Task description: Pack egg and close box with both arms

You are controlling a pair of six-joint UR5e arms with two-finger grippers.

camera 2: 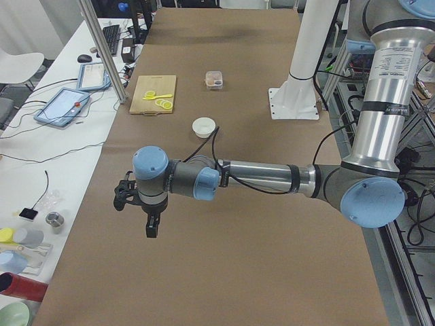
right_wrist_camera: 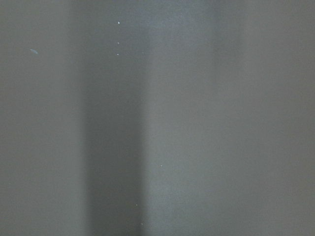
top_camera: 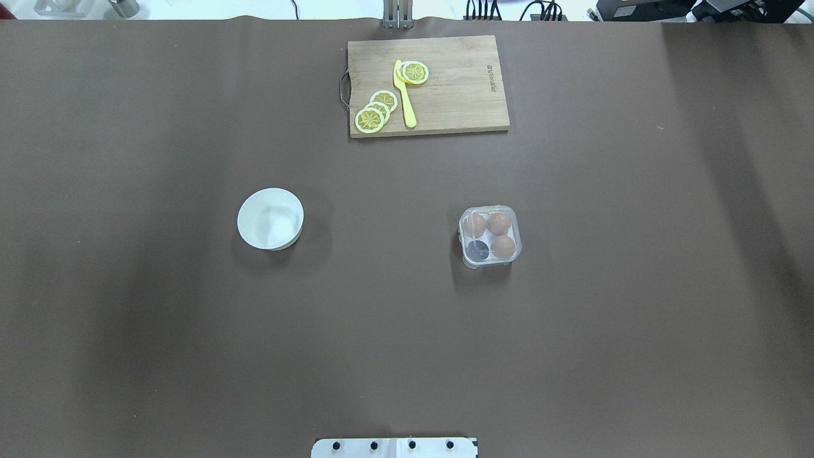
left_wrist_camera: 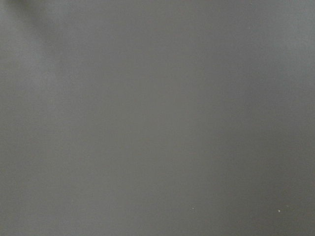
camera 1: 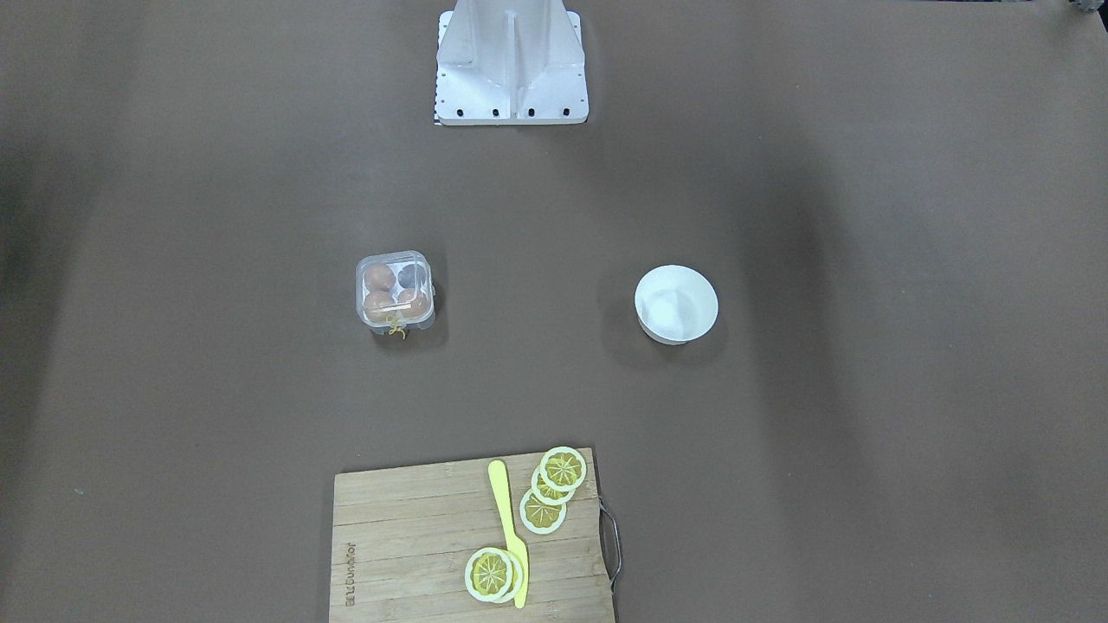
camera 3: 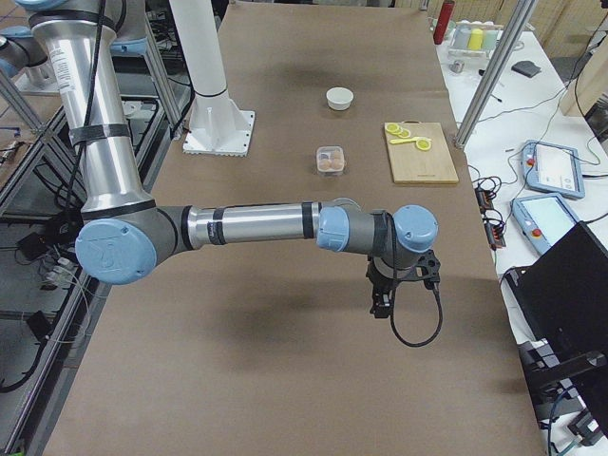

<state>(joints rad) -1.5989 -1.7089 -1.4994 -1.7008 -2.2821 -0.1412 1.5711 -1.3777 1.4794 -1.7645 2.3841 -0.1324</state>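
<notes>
The clear box (top_camera: 489, 236) stands on the brown table cover, right of centre in the overhead view. It also shows in the front view (camera 1: 394, 292). Three brown eggs (top_camera: 498, 223) sit in its cups and one cup is empty; I cannot tell which is the task's egg. The clear lid seems to lie over the cups. My left gripper (camera 2: 146, 221) shows only in the left side view, far from the box, and I cannot tell if it is open or shut. My right gripper (camera 3: 380, 304) shows only in the right side view, likewise far off, and I cannot tell its state. Both wrist views show only table cover.
A round white bowl (top_camera: 270, 218) stands left of centre. A wooden cutting board (top_camera: 458, 102) with lemon slices (top_camera: 376, 113) and a yellow knife (top_camera: 404, 95) lies at the far edge. The white stand's base (camera 1: 511, 86) is at the robot's side.
</notes>
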